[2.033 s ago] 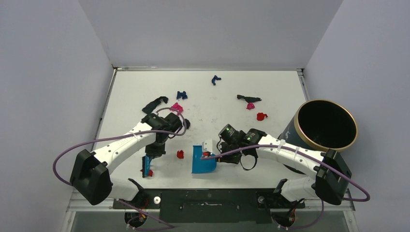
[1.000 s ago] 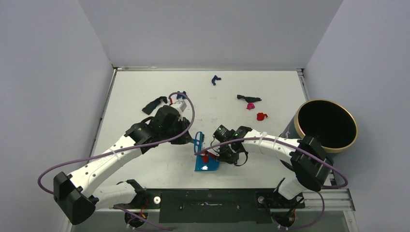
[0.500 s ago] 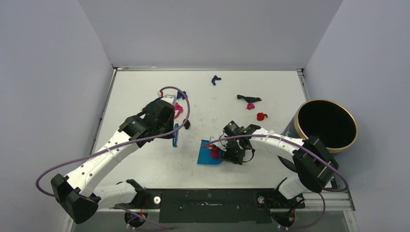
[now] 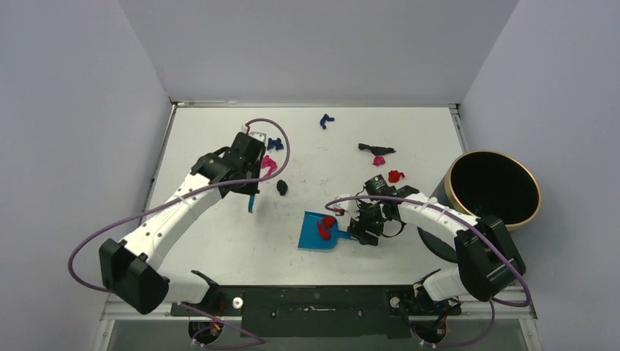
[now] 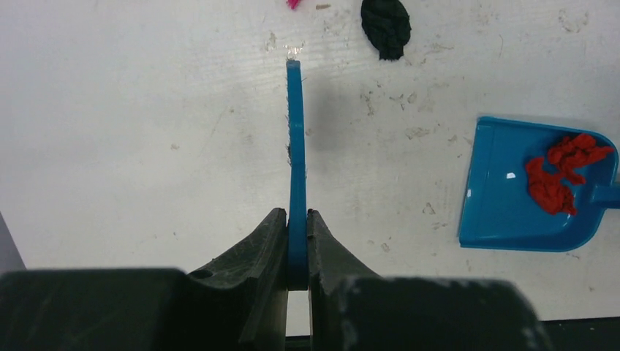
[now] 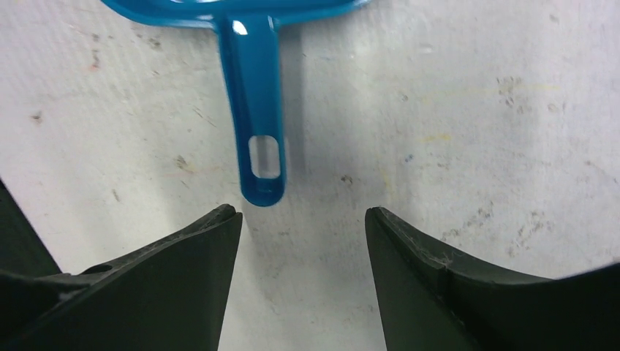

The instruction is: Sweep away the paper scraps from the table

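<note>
Two crumpled scraps (image 5: 550,191) occupy glossy dustpan (image 5: 497,197); left jaws clamp brush (image 5: 295,183), right jaws released.

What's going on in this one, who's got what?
The left gripper is shut on a small blue plastic hand brush. The blue plastic dustpan lies flat on the white table with red crumpled paper scraps in it. The right gripper sits just behind its handle, jaws open, not touching it. More paper scraps, black, pink, red and dark blue, lie loose farther back.
</note>
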You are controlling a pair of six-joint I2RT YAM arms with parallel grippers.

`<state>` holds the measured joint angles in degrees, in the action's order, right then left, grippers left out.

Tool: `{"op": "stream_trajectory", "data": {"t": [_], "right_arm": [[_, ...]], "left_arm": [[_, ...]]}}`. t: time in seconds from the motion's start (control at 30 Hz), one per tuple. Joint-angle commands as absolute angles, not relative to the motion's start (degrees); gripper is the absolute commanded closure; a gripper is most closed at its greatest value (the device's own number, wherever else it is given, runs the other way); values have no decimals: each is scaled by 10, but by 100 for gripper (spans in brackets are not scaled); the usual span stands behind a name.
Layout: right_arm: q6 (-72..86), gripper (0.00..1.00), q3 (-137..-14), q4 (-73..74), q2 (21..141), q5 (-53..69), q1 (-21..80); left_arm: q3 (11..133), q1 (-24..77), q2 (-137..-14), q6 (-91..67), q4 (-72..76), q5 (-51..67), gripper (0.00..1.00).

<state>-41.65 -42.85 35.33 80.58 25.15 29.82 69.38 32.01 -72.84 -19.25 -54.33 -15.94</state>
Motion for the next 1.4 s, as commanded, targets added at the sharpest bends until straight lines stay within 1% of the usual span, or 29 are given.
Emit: {"op": "stream_trajectory", "data": {"t": [0.0, 0.13, 0.2, 0.27, 0.4, 0.43, 0.5, 0.57, 0.7, 0.87, 1.03, 1.2, 1.37], "right_arm": [[-450, 37, -448, 357, 817, 338, 303], [-445, 36, -452, 363, 833, 351, 310], [-425, 39, -448, 348, 836, 337, 315], [-404, 47, -446, 324, 840, 313, 320], [-379, 73, -461, 318, 852, 290, 320], [-377, 78, -467, 324, 852, 287, 320], [-373, 84, -480, 342, 846, 283, 320], [-368, 88, -495, 366, 837, 273, 323], [-353, 91, -524, 416, 822, 224, 332], [-336, 94, -555, 480, 831, 164, 353], [-317, 95, -555, 477, 838, 141, 353], [-300, 95, -559, 465, 858, 144, 346], [-293, 95, -570, 458, 868, 150, 345]], "left_arm": [[786, 311, -800, -124, -548, -178, 100], [842, 309, -866, -99, -561, -170, 100], [874, 310, -895, -88, -571, -171, 100], [906, 309, -922, -77, -576, -191, 100], [961, 309, -965, -47, -576, -201, 100], [973, 309, -977, -37, -576, -197, 100], [1001, 309, -1001, -23, -583, -184, 100], [1014, 308, -1020, 4, -591, -156, 100], [1016, 306, -1044, 27, -585, -131, 100], [1041, 307, -1083, 30, -606, -111, 100], [1053, 308, -1114, 32, -610, -74, 100], [1068, 311, -1151, 25, -625, -29, 100], [1061, 329, -1148, 5, -613, 28, 100]]}}
